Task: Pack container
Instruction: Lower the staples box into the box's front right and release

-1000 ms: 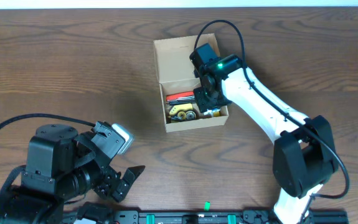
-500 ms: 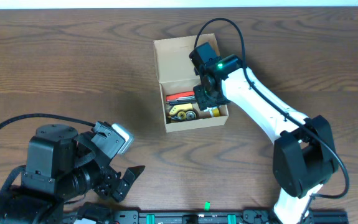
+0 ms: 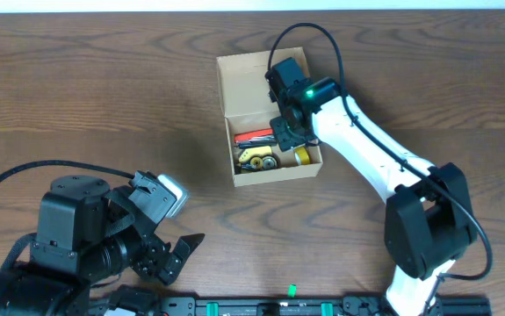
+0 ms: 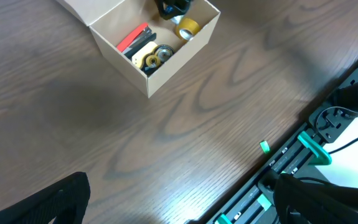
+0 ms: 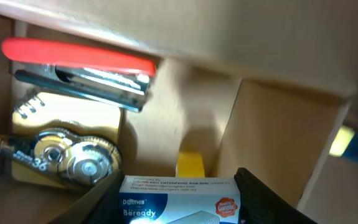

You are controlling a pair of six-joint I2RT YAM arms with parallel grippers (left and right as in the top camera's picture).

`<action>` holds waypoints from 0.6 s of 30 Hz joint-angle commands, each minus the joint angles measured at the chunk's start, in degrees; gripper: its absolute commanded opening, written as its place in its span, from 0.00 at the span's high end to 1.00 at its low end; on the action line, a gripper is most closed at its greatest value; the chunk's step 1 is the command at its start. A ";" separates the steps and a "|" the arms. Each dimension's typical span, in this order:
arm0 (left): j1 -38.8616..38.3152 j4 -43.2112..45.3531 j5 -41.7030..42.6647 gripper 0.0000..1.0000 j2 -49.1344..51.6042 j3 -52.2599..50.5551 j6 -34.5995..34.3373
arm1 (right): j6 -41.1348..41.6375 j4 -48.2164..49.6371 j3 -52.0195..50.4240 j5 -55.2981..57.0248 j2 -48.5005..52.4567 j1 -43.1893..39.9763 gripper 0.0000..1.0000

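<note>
The container (image 3: pixel 278 175) is a tan cardboard box with its lid flap folded back, standing at the middle back of the table; it also shows in the left wrist view (image 4: pixel 179 59). Inside lie a red stapler (image 5: pixel 79 56), a correction tape (image 5: pixel 66 152) and a yellow tape roll (image 3: pixel 303 155). My right gripper (image 5: pixel 179 202) hangs over the box's right half (image 3: pixel 289 133), shut on a small white and blue staples box (image 5: pixel 179 198). My left gripper (image 3: pixel 182 224) stands open at the front left, far from the container, with nothing between its fingers (image 4: pixel 182 211).
A black rail with green clips (image 3: pixel 292 307) runs along the table's front edge, also in the left wrist view (image 4: pixel 291 155). Bare wooden table (image 3: pixel 103 88) lies left of and in front of the container.
My right gripper has drawn slightly back over the container with the staples box, uncovering more of the yellow tape roll. The left arm has not moved.
</note>
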 commanded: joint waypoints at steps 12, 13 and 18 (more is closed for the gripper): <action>0.13 -0.15 0.85 0.05 -0.07 0.94 0.35 | 0.02 7.45 -0.28 2.40 -0.07 0.59 0.77; 0.13 -0.15 0.85 0.05 -0.07 0.94 0.37 | 0.63 7.76 -0.28 2.40 -0.07 0.59 0.77; 0.13 -0.15 0.85 0.05 -0.07 0.94 0.35 | 1.29 9.42 -0.31 2.40 -0.04 0.52 0.77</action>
